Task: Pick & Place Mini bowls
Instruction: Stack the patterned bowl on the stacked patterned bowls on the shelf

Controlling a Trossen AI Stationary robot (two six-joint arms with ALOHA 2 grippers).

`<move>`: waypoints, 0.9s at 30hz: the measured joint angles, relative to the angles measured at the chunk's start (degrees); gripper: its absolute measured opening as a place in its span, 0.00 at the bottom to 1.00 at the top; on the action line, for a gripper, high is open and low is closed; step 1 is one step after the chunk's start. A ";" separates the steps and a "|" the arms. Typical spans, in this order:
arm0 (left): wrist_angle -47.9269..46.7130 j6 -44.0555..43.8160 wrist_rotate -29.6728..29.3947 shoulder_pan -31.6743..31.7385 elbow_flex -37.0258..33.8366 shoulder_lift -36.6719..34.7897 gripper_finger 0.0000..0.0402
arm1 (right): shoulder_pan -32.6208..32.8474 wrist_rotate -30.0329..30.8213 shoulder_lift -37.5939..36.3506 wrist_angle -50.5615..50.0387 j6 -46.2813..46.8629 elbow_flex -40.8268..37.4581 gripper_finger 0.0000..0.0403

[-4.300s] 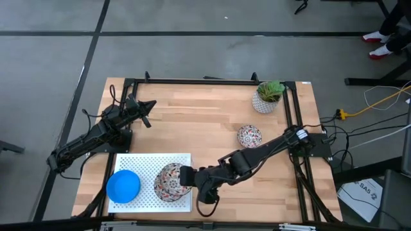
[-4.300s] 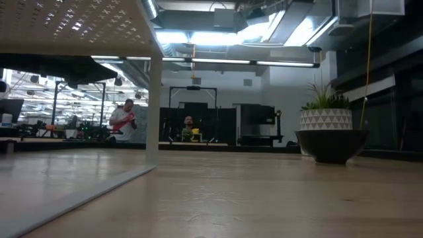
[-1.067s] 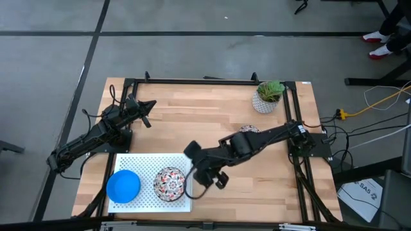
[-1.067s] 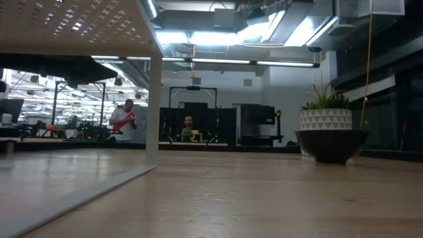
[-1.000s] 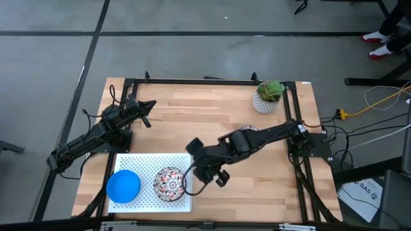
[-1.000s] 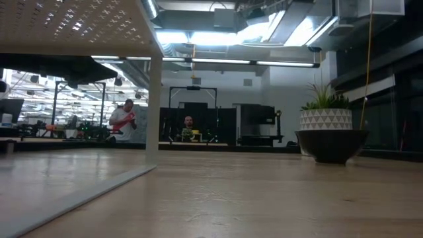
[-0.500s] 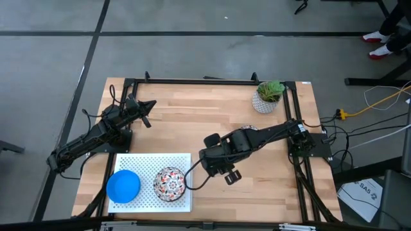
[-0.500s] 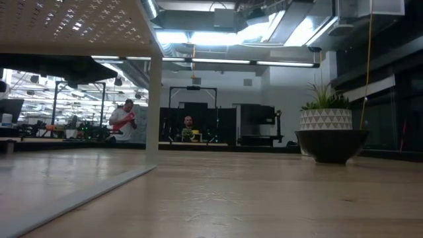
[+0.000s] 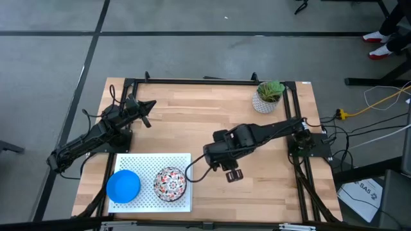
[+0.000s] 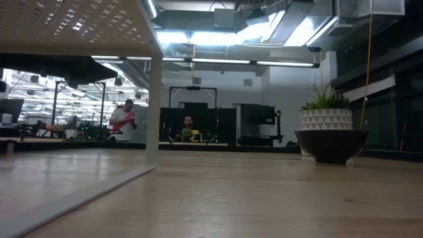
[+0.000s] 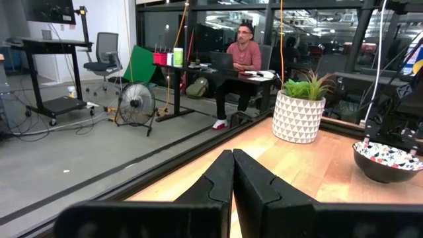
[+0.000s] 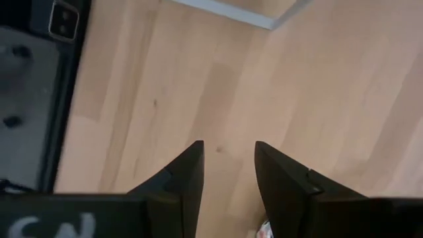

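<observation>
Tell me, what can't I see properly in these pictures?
- Patterned bowl beside the plant pot: in the high view the right arm covers it. In the left wrist view the picture's edge cuts it off. In the low view it is only a dark shape, so its pattern is lost.
- People in the room behind, low view: too small and far off to tell what they are doing.

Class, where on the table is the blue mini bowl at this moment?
In the high view the blue mini bowl sits on the left part of the white perforated stand, at the table's near-left corner, beside the patterned mini bowl.
</observation>
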 joint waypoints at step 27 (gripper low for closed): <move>-0.04 0.00 0.02 0.00 0.00 0.00 0.01 | -1.32 15.77 -32.06 22.66 36.13 -52.82 0.33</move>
